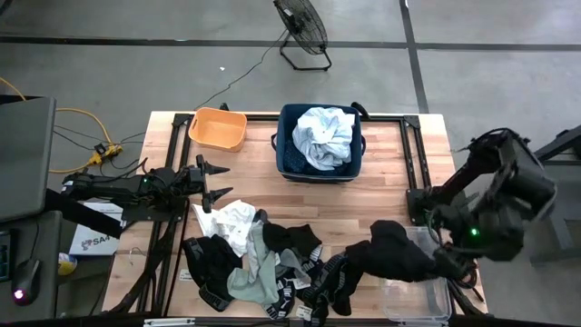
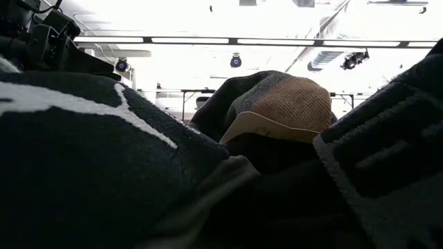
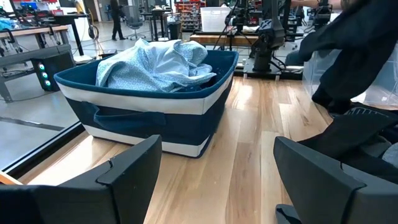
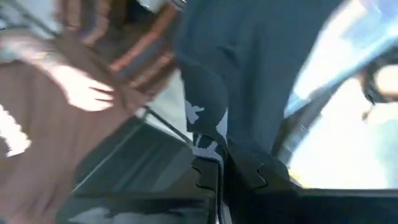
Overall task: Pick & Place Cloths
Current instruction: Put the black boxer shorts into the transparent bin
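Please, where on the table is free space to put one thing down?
Bare wood lies between the navy bin and the cloths, beside the orange tub, and right of the bin. The front edge is crowded with cloths and a clear container.

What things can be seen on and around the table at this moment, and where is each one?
Navy square fabric bin: one, table's far middle.
Pale blue-white shirt: one, inside the bin.
Orange plastic tub: one, far left, empty.
Black garment: one, lifted at near right.
Clear plastic container: one, near right corner.
Mixed cloth pile: black, white, grey-green, near middle.
Floor fan: one, black, beyond the table.
Left gripper: open, left side, empty.
Right gripper: shut on the black garment.
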Tool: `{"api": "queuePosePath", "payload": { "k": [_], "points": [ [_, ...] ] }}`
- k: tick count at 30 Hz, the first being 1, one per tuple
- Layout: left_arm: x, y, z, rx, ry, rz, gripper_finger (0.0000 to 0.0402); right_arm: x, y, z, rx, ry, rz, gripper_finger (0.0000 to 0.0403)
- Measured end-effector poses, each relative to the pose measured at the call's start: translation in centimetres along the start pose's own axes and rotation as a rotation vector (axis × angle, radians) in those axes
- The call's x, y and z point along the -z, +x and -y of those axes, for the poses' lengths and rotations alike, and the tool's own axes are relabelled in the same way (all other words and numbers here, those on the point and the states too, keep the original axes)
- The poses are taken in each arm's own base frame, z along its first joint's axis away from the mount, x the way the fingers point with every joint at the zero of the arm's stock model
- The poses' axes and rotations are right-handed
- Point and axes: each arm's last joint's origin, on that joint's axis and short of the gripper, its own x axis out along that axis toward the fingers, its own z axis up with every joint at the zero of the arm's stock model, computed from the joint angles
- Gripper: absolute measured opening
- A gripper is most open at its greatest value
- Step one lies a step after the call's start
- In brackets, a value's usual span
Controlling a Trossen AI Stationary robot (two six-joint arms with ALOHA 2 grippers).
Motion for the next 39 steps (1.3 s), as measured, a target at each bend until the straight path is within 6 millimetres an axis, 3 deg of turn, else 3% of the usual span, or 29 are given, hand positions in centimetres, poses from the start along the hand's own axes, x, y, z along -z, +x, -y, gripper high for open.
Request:
{"api": "queuePosePath", "payload": {
  "k": [7,17,26,33,39],
  "points": [
    [0.0,0.0,0.0,0.0,0.0,0.0,0.0305,0.5,3.8,1.4,0.158,-0.002,0.051,0.0004],
    [0.0,0.0,0.0,0.0,0.0,0.0,0.0305,-1.8,11.0,4.0,0.426,-0.16,0.158,0.0004],
    [0.0,0.0,0.0,0.0,0.0,0.0,0.0305,-3.6,16.8,5.5,0.4,-0.29,0.202,0.0004],
    [0.0,0.0,0.0,0.0,0.0,0.0,0.0305,-5.0,19.5,7.4,0.466,-0.316,0.218,0.0005],
    [0.0,0.0,0.0,0.0,0.0,0.0,0.0305,-5.6,20.1,7.8,0.476,-0.307,0.226,0.0029]
  ]
}}
